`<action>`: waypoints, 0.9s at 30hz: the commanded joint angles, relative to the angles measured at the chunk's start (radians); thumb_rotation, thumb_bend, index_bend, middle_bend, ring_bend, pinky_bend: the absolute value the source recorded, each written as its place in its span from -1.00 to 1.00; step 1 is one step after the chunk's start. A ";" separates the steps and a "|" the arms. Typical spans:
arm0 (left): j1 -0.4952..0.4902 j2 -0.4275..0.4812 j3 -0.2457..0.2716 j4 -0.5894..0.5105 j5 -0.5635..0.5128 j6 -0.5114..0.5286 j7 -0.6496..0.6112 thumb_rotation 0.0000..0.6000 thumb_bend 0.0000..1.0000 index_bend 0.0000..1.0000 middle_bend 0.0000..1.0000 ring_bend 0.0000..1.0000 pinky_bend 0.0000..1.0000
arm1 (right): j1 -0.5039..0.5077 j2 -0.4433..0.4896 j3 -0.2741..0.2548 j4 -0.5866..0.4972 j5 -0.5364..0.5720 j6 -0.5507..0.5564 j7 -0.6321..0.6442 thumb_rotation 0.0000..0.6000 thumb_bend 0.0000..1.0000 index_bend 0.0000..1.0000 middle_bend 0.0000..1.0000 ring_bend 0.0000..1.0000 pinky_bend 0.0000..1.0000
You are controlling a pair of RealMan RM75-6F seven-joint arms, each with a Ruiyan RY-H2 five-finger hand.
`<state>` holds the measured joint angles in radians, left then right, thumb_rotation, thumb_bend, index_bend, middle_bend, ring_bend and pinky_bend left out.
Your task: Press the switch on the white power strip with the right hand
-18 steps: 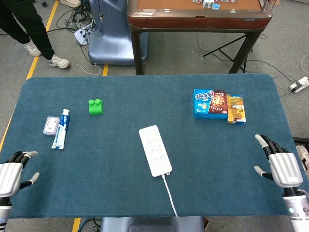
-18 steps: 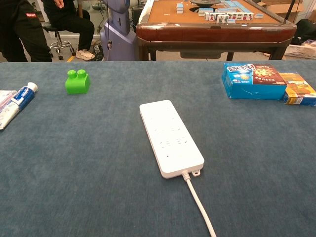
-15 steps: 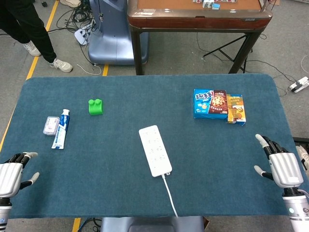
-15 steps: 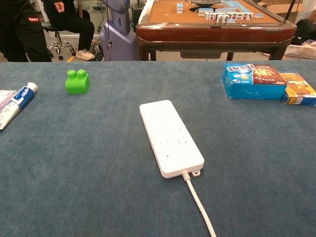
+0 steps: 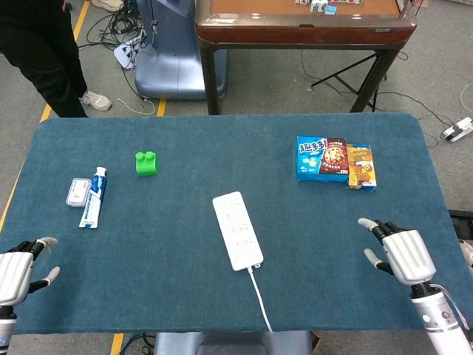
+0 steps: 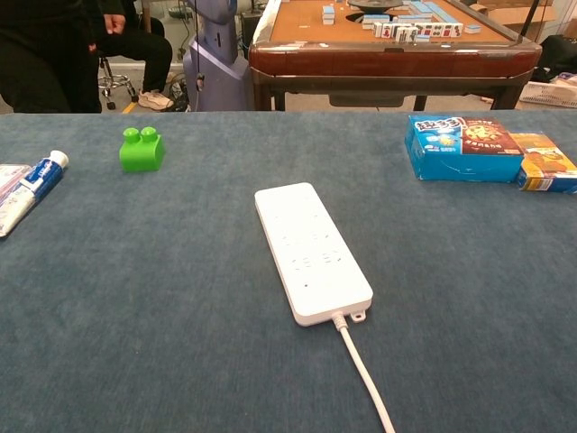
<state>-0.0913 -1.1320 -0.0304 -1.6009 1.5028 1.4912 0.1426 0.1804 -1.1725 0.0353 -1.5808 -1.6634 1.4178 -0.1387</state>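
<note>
The white power strip (image 5: pixel 237 230) lies flat near the middle of the blue table, its cord (image 5: pixel 259 298) running off the near edge. The chest view shows the power strip (image 6: pixel 311 250) close up; I cannot make out its switch. My right hand (image 5: pixel 397 252) hovers over the table's near right part, well to the right of the strip, fingers apart and holding nothing. At the near left corner, my left hand (image 5: pixel 18 269) is also empty with fingers spread. Neither hand appears in the chest view.
A green block (image 5: pixel 146 163) sits at the back left. A toothpaste tube (image 5: pixel 93 197) and a small clear case (image 5: pixel 77 191) lie at the left. Snack boxes (image 5: pixel 335 162) lie at the back right. A wooden table (image 5: pixel 303 22) stands beyond.
My right hand has moved left and inward over the table, toward the strip. The left hand has barely moved. A person behind has stepped.
</note>
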 commanded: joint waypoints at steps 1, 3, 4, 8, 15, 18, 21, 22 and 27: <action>0.000 0.000 0.004 -0.001 0.005 -0.002 0.006 1.00 -0.55 -0.12 -0.03 -0.15 0.18 | 0.080 0.019 -0.001 -0.092 -0.052 -0.100 -0.116 1.00 -0.01 -0.44 0.20 0.42 0.82; 0.000 -0.001 0.003 -0.001 0.001 -0.004 0.009 1.00 -0.55 -0.12 -0.03 -0.15 0.18 | 0.117 0.026 0.003 -0.131 -0.058 -0.155 -0.147 1.00 0.14 -0.44 0.39 0.64 0.94; 0.000 -0.001 0.003 -0.001 -0.002 -0.005 0.009 1.00 -0.55 -0.12 -0.03 -0.15 0.18 | 0.142 0.031 0.006 -0.156 -0.058 -0.196 -0.166 1.00 0.21 -0.44 0.49 0.74 0.98; 0.004 0.003 -0.003 -0.003 -0.013 -0.001 0.006 1.00 -0.55 -0.12 -0.03 -0.15 0.18 | 0.216 0.033 0.021 -0.212 -0.039 -0.315 -0.245 1.00 0.52 -0.44 0.79 0.99 1.00; 0.006 0.009 -0.012 0.006 -0.037 -0.007 -0.011 1.00 -0.55 -0.12 -0.03 -0.15 0.18 | 0.303 -0.003 0.039 -0.263 0.033 -0.470 -0.421 1.00 0.92 -0.44 0.94 1.00 1.00; 0.005 0.010 -0.017 0.010 -0.049 -0.012 -0.016 1.00 -0.55 -0.12 -0.03 -0.15 0.18 | 0.333 -0.021 0.046 -0.277 0.076 -0.518 -0.470 1.00 0.99 -0.44 0.95 1.00 1.00; 0.006 0.013 -0.020 0.011 -0.058 -0.013 -0.019 1.00 -0.55 -0.12 -0.03 -0.15 0.18 | 0.362 -0.043 0.052 -0.278 0.116 -0.558 -0.507 1.00 1.00 -0.44 0.95 1.00 1.00; 0.007 0.014 -0.021 0.010 -0.061 -0.014 -0.019 1.00 -0.55 -0.12 -0.03 -0.15 0.18 | 0.374 -0.052 0.053 -0.276 0.132 -0.574 -0.517 1.00 1.00 -0.44 0.96 1.00 1.00; 0.009 0.021 -0.027 0.009 -0.076 -0.016 -0.029 1.00 -0.55 -0.12 -0.03 -0.15 0.18 | 0.417 -0.092 0.055 -0.259 0.190 -0.621 -0.553 1.00 1.00 -0.44 0.96 1.00 1.00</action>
<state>-0.0828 -1.1115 -0.0569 -1.5918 1.4281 1.4760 0.1143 0.5866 -1.2532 0.0889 -1.8458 -1.4859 0.8079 -0.6814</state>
